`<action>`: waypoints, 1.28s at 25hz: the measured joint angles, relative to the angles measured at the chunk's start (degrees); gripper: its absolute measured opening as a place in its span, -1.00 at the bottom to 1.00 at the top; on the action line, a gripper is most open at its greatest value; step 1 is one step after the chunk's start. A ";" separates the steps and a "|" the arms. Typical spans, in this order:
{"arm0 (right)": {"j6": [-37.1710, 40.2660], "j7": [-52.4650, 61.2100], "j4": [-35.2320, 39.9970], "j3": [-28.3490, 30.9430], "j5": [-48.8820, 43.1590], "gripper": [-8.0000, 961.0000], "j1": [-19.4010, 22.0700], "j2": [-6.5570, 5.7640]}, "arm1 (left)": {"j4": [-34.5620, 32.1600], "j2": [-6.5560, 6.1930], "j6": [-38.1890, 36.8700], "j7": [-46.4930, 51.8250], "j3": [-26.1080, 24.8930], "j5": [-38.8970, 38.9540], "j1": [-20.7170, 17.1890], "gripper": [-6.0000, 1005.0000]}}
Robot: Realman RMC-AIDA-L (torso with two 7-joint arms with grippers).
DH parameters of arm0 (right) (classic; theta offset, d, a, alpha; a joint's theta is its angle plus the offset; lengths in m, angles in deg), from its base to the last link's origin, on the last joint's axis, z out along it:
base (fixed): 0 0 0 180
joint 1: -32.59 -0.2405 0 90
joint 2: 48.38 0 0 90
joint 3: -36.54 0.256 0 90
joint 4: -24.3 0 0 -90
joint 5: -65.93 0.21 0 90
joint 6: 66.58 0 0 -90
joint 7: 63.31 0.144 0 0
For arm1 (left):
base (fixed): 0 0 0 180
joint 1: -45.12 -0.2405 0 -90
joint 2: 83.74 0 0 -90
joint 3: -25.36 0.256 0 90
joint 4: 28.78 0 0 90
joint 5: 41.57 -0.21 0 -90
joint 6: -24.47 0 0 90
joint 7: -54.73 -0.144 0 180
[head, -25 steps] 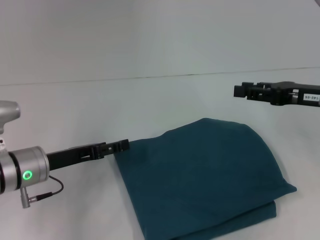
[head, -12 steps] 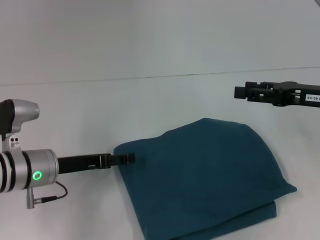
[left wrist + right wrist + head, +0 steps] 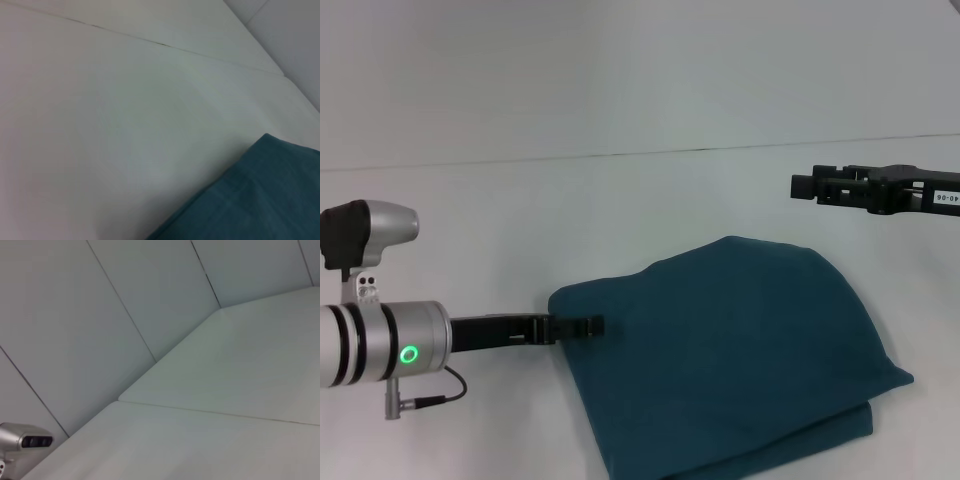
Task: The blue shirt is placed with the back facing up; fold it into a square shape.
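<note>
Already folded into a thick, roughly square bundle, the blue shirt (image 3: 730, 360), lying on the white table (image 3: 620, 200) toward the near right. Left gripper (image 3: 590, 324) low, reaching in from the left, tips over the shirt's left edge near its far left corner; not clamping cloth, though whether touching it, cannot tell, nor how far apart the jaws stand. Right gripper (image 3: 802, 187) high above the table, beyond the shirt's far right side, well apart from it; jaw spread likewise impossible to tell.
</note>
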 joint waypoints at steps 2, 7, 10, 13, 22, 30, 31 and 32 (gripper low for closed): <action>0.01 0.00 0.00 0.00 0.01 0.48 0.01 0.00 | 0.00 0.10 0.04 -0.06 0.18 -0.02 0.05 0.63; -0.14 -0.05 0.00 -0.08 0.04 0.48 0.01 0.07 | 0.00 0.34 0.08 -0.31 0.52 -0.02 0.33 0.62; -0.14 -0.11 0.00 -0.08 0.04 0.48 0.01 0.12 | 0.00 0.42 0.09 -0.61 0.59 -0.02 0.55 0.62; -0.13 -0.17 0.00 -0.08 0.05 0.47 -0.02 0.16 | -0.10 0.54 0.89 -1.01 0.72 -0.02 0.71 0.62; 0.03 -0.18 0.02 -0.04 0.05 0.47 -0.07 0.35 | -0.06 0.48 2.56 -0.88 2.20 -0.02 1.44 0.32; 0.00 -0.27 0.08 -0.04 0.04 0.47 -0.07 0.41 | -0.23 0.62 2.92 -0.97 2.20 -0.02 1.37 -0.33; -0.09 -0.27 0.08 -0.04 0.04 0.47 -0.10 0.43 | -0.23 0.63 3.05 -1.04 2.17 -0.02 1.36 -0.36; -0.19 -0.28 0.09 -0.04 0.04 0.47 -0.12 0.47 | -0.22 0.62 3.21 -1.09 2.13 -0.02 1.36 -0.40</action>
